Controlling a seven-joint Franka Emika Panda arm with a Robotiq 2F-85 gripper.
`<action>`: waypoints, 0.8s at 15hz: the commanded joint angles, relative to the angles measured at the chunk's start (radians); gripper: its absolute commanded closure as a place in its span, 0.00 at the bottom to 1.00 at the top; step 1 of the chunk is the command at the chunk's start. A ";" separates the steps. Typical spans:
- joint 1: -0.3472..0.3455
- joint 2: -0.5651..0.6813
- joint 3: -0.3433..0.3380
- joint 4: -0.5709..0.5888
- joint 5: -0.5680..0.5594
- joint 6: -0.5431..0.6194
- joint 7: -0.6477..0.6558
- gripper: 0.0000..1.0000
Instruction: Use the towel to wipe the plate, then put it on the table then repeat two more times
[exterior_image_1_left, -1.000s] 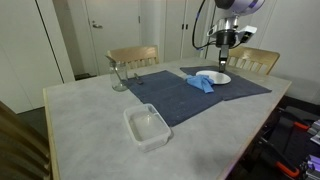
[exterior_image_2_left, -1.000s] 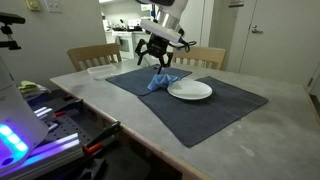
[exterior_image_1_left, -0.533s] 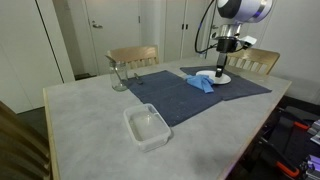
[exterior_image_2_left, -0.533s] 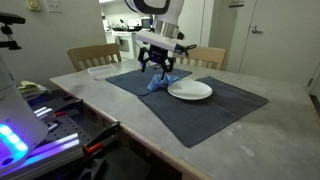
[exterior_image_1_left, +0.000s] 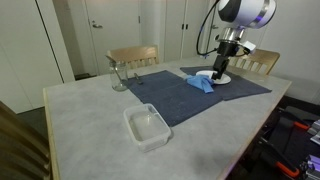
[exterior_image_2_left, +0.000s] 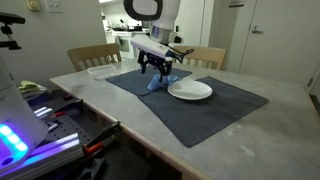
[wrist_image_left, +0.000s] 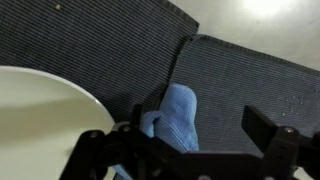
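Observation:
The light-blue towel (exterior_image_1_left: 203, 83) (exterior_image_2_left: 162, 80) lies bunched on the dark-blue mat, touching the edge of the white plate (exterior_image_1_left: 221, 78) (exterior_image_2_left: 190, 91). My gripper (exterior_image_1_left: 219, 71) (exterior_image_2_left: 157, 68) hangs open just above the towel, at the plate's edge. In the wrist view the towel (wrist_image_left: 178, 112) sits between the spread fingers of the gripper (wrist_image_left: 200, 130), closer to the finger on the plate's side. The plate (wrist_image_left: 40, 110) fills the left of that view. Nothing is held. The marbled table (exterior_image_1_left: 90, 115) (exterior_image_2_left: 120, 112) carries everything.
A large dark-blue mat (exterior_image_1_left: 175, 95) (exterior_image_2_left: 215, 108) lies under plate and towel. A clear plastic container (exterior_image_1_left: 147, 127) stands near the table's front edge, and a glass jar (exterior_image_1_left: 118, 74) stands at the back. Wooden chairs (exterior_image_1_left: 133, 57) (exterior_image_2_left: 92, 55) stand along the far side.
The gripper has come down from well above the mat to just over the towel, staying open. Towel and plate have not moved.

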 joint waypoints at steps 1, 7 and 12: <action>-0.016 0.008 0.030 -0.023 0.065 0.069 -0.043 0.00; -0.022 0.035 0.051 -0.030 0.114 0.137 -0.083 0.00; -0.034 0.079 0.061 -0.022 0.111 0.152 -0.088 0.26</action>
